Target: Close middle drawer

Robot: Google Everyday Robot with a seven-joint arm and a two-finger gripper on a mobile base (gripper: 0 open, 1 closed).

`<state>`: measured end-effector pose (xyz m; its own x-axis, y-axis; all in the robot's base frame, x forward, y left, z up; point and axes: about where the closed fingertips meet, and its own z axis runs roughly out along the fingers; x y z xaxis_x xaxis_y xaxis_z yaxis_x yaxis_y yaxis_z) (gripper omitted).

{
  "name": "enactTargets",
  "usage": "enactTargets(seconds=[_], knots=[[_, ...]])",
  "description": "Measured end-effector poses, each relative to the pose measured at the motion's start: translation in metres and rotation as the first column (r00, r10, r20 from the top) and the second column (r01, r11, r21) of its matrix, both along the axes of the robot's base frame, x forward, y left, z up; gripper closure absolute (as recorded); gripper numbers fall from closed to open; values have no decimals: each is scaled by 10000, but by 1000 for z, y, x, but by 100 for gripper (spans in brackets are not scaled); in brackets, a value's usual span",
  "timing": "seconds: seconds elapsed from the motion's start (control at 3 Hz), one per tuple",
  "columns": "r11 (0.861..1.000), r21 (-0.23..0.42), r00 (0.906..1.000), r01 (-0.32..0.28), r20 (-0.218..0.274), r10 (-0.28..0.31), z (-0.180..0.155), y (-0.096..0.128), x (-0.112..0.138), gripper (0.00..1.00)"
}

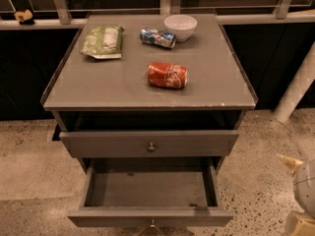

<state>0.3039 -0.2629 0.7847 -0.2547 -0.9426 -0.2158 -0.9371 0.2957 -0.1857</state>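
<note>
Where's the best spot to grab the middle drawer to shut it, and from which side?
On the middle drawer, take the small central knob, coming from the front: the drawer stands pulled far out, so a centred hold should push it straight. The gripper sits low at its right.

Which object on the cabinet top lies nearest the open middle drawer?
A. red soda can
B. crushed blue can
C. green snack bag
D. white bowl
A: the red soda can lies nearest the front edge, above the pulled-out middle drawer; the others sit further back. The gripper is at the lower right, apart from the drawer.
</note>
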Motion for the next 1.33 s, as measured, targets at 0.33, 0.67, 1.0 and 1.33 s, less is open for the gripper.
enactTargets(seconds=[0.33, 0.67, 1.0, 1.33], knots=[[9978, 562, 9986, 362, -417, -338, -40, -5, 6, 0], [9916, 1105, 9956, 677, -717, -600, -78, -4, 21, 0], [9916, 1105, 9956, 677, -717, -600, -78, -4, 21, 0], [9926, 1041, 9949, 618, -853, -530, -88, -5, 14, 0]])
